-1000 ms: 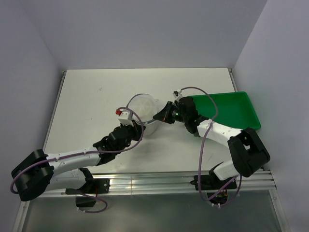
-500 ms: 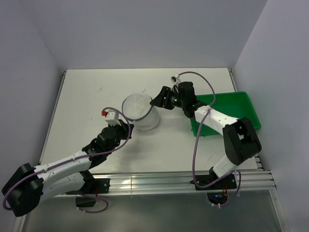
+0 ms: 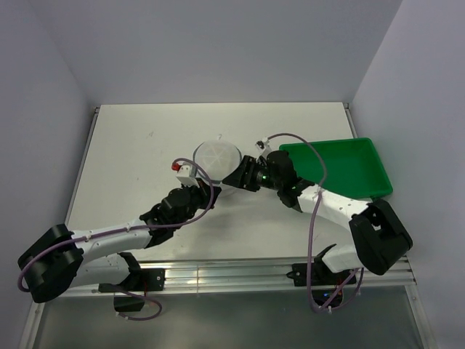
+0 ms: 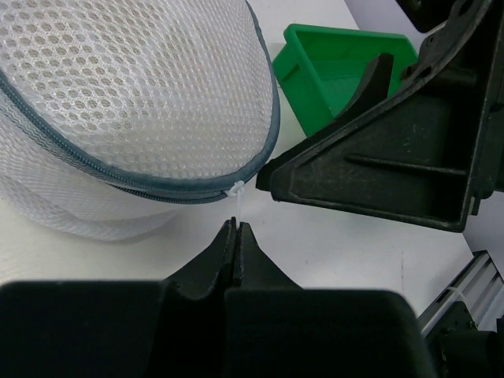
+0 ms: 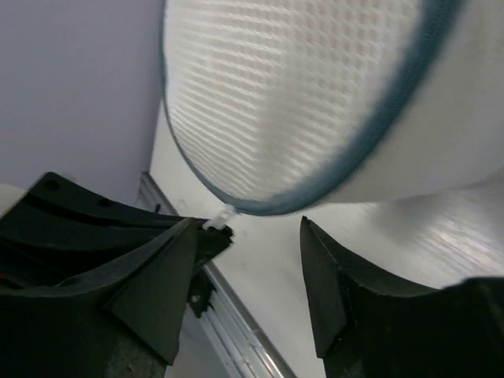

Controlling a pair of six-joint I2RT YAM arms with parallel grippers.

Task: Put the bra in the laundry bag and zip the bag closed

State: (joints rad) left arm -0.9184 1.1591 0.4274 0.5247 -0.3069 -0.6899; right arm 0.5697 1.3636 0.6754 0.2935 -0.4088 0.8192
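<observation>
Seen from above, the laundry bag (image 3: 216,155) sits near the middle of the table (image 3: 131,145), and both grippers meet at its near side; both wrist views show the left gripper (image 4: 235,227) pressed together on the pull tab (image 4: 236,191), at the grey-blue zipper (image 4: 118,185); the right wrist view shows the right gripper (image 5: 248,228) spread and holding nothing, just beside the bag's rim; the green tray (image 3: 341,163) lies along the right edge; open surface is left toward the far and left edges.

The white table (image 3: 131,145) carries two things — the laundry bag (image 3: 216,156) near its middle, a green tray (image 3: 341,163) by its right edge. They lie apart.
</observation>
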